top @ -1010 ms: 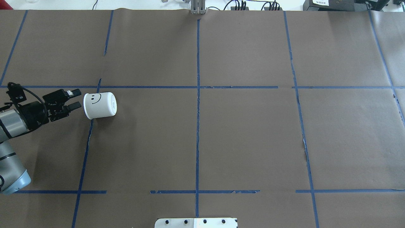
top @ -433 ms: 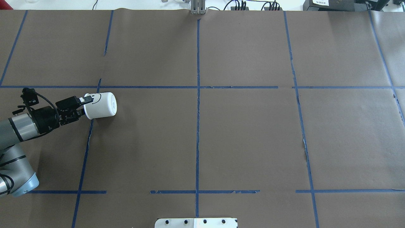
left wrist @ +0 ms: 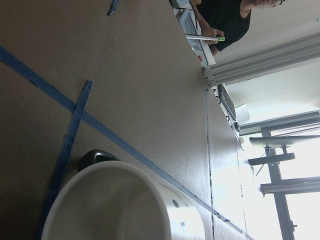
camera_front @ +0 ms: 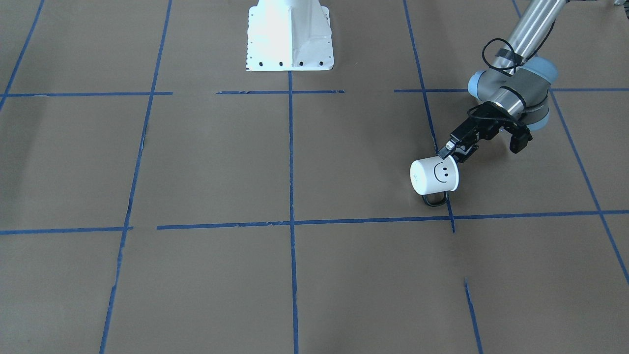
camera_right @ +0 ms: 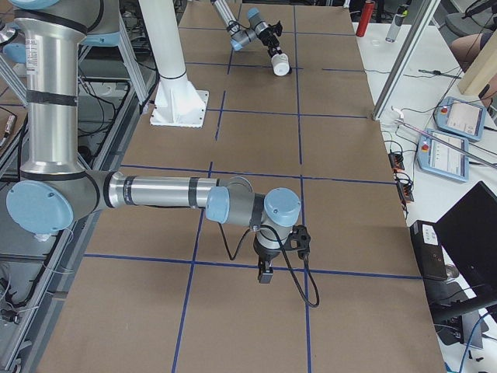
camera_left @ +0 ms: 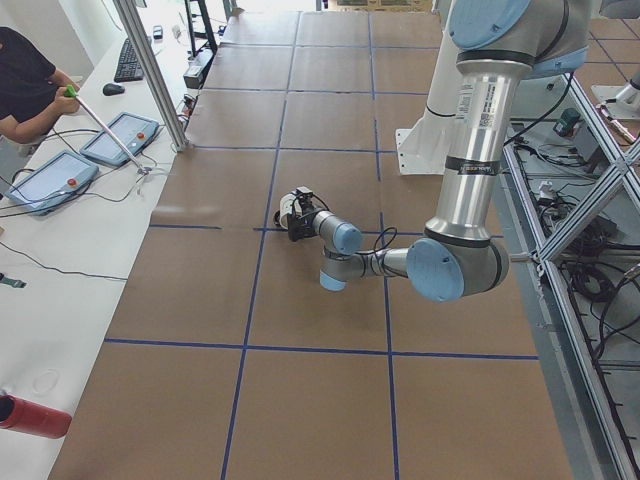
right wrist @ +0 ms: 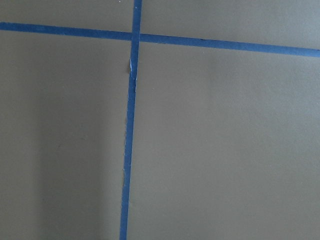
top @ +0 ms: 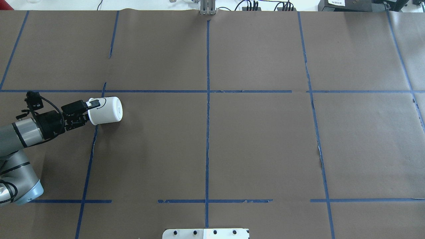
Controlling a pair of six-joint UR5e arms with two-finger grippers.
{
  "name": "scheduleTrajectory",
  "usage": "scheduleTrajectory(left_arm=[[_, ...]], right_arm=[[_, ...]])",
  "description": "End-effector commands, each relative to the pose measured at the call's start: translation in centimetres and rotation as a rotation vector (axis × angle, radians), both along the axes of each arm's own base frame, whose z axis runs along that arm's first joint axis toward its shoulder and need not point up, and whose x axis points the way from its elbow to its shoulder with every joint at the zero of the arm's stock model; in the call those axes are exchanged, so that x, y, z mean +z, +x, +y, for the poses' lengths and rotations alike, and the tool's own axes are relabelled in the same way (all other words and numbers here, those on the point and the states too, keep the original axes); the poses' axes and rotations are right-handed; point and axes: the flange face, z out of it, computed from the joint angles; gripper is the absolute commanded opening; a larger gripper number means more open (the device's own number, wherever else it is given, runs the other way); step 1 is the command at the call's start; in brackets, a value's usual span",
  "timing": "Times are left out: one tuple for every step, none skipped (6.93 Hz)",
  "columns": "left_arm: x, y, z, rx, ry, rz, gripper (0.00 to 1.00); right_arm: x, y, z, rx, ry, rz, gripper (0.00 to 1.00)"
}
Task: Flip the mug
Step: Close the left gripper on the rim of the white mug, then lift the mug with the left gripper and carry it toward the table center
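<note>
Since mug [top: 106, 110] lies on its side on table [top: 232, 139], in the robot's left-hand part, its long axis runs approx. along the table's length: open mouth faces L gripper [camera_front: 452, 154], flat base points toward the centre line. Smiley face is up. Thin black handle [camera_front: 435, 200] sits low on the side away from the robot, at the table surface.

L gripper comes in low, roughly in line w/ that axis, spread. One finger [top: 93, 103] lies over the outer wall at the rim. The other is level w/ the mouth, prob. inside, can't confirm. No squeeze evident.

Judgement: next move = pinch the rim wall, then swing mouth upward so mug stands on its base.

R gripper [camera_right: 265, 272] is well apart, toward the other end of the table, pointing down. Spread or closed: can't tell. L arm clearly nearer.
</note>
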Motion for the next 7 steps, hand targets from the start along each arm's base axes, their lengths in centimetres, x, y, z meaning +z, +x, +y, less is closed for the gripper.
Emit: scheduleTrajectory(left_arm=[[-0.2, 0.3, -0.3, 0.000, -0.002, 0.004, 0.00], [-0.4, 0.2, -0.3, -0.001, 0.000, 0.012, 0.00], [-2.5, -0.6, -0.1, -0.003, 0.030, 0.082, 0.00], [-5.2, -1.4, 0.1, 0.013, 0.001, 0.183, 0.00], [-6.9, -1.9, -0.2, 0.015, -0.031, 0.241, 0.00], [-8.6, -1.5, -0.8, -0.003, -0.071, 0.245, 0.00], [-12.7, -0.2, -1.9, -0.007, -0.096, 0.229, 0.00]], right_arm=[[0.0, 0.0, 0.0, 0.000, 0.000, 0.000, 1.00], [0.1, 0.0, 0.1, 0.000, -0.002, 0.000, 1.00], [0.0, 0.0, 0.0, 0.000, 0.000, 0.000, 1.00], [0.0, 0.0, 0.0, 0.000, 0.000, 0.000, 1.00], [0.0, 0.0, 0.0, 0.000, 0.000, 0.000, 1.00], [0.0, 0.0, 0.0, 0.000, 0.000, 0.000, 1.00], [0.0, 0.0, 0.0, 0.000, 0.000, 0.000, 1.00]])
